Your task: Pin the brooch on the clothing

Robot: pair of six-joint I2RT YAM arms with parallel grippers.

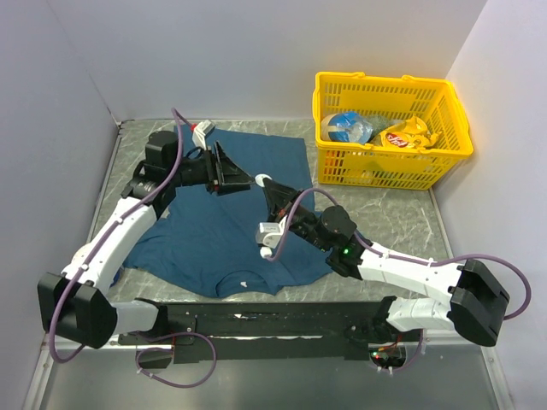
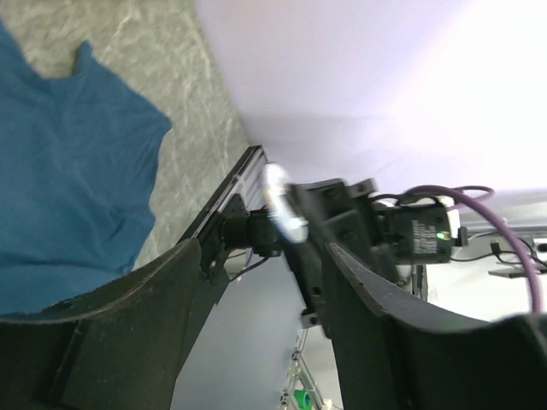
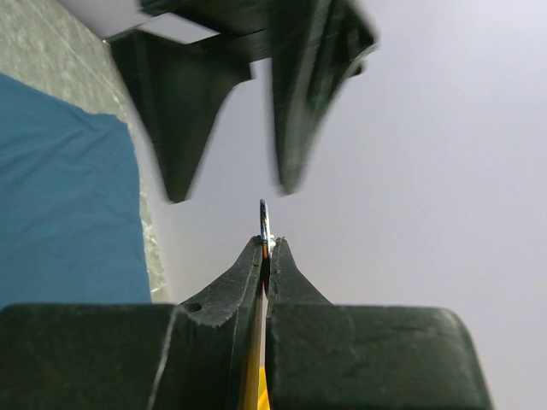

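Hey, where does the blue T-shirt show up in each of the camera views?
Top external: T-shirt spread out left of centre.
Left wrist: T-shirt fills the upper left.
Right wrist: T-shirt along the left edge.
Shared landmark: the grey marbled table bordering it.

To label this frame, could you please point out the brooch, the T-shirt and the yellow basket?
brooch (image 3: 264, 224), right wrist view, its thin upright metal edge.
T-shirt (image 1: 214, 248), top view, bare fabric mid-body.
yellow basket (image 1: 385, 168), top view, its near wall.
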